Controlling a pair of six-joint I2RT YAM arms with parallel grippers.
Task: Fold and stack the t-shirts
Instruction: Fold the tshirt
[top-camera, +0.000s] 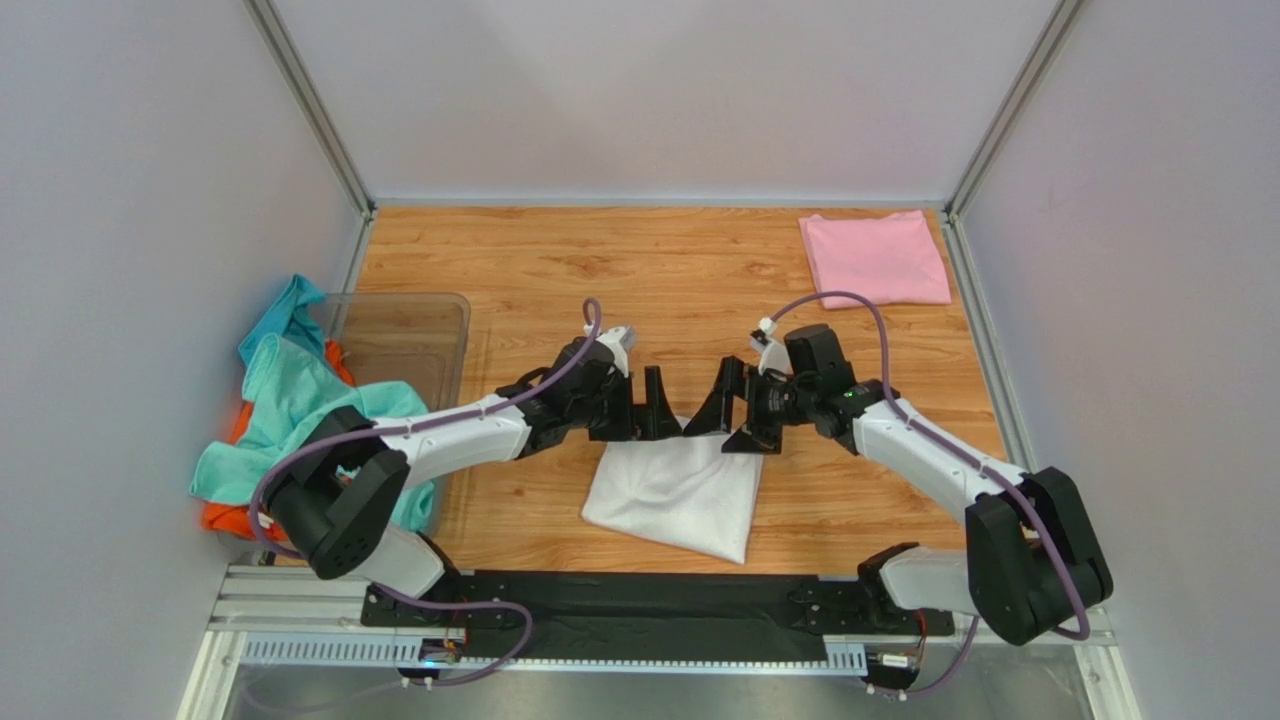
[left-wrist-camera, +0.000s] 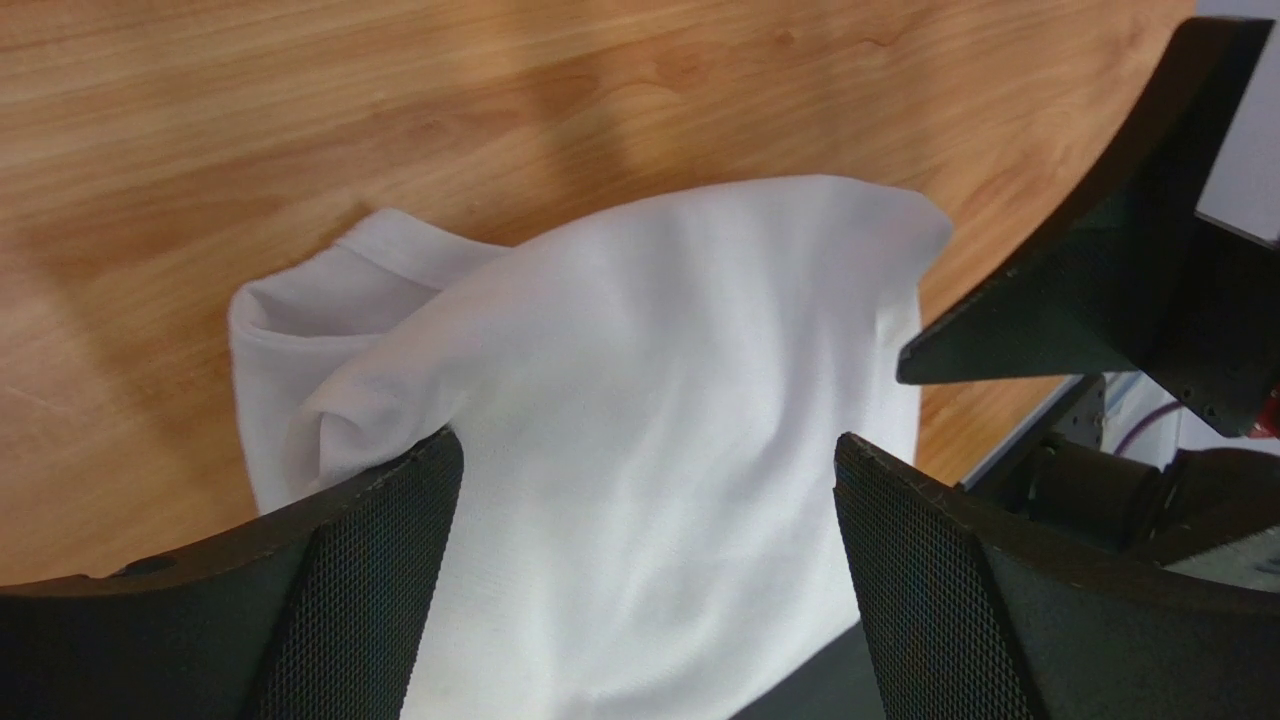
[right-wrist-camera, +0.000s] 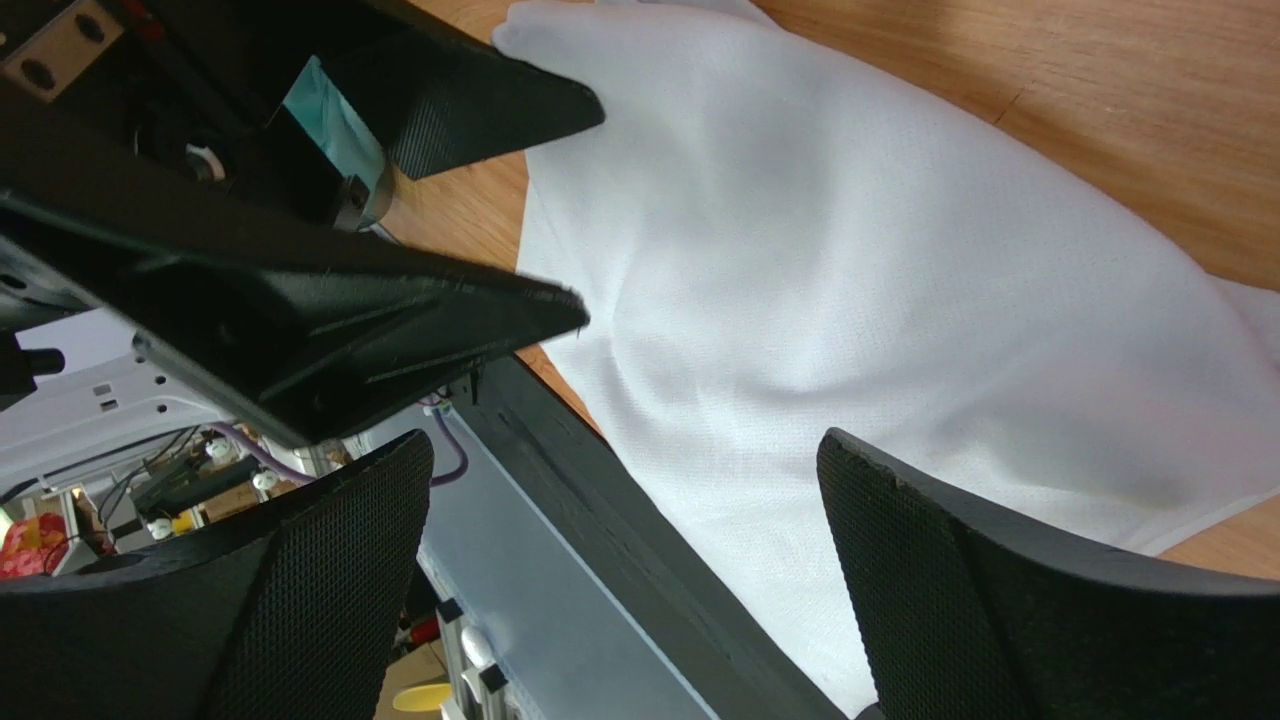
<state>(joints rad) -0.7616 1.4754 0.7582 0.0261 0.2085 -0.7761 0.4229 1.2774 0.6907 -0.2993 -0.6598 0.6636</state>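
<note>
- The white t-shirt lies folded on the wooden desk, near the front edge and roughly midway between the two arms. Its near end is angled a little toward the right.
- The left gripper hangs over the far edge of the white t-shirt with its jaws spread wide and nothing between them.
- In the left wrist view the cloth fills the gap between the two fingers. A rolled fold of it shows at the left.
- The right gripper faces the left one just across the same far edge. It is also wide open and holds nothing.
- From the right wrist camera the white t-shirt spreads flat below the parted fingers. The tips of the left gripper reach in from the upper left.
- The two grippers are close together, tip toward tip. I cannot tell whether either one touches the cloth.
- A pink t-shirt lies folded flat at the far right corner of the desk, well apart from the white one.
- Teal t-shirts are heaped at the left side, with an orange t-shirt showing beneath them.
- A clear plastic bin holds that heap, behind the left arm.
</note>
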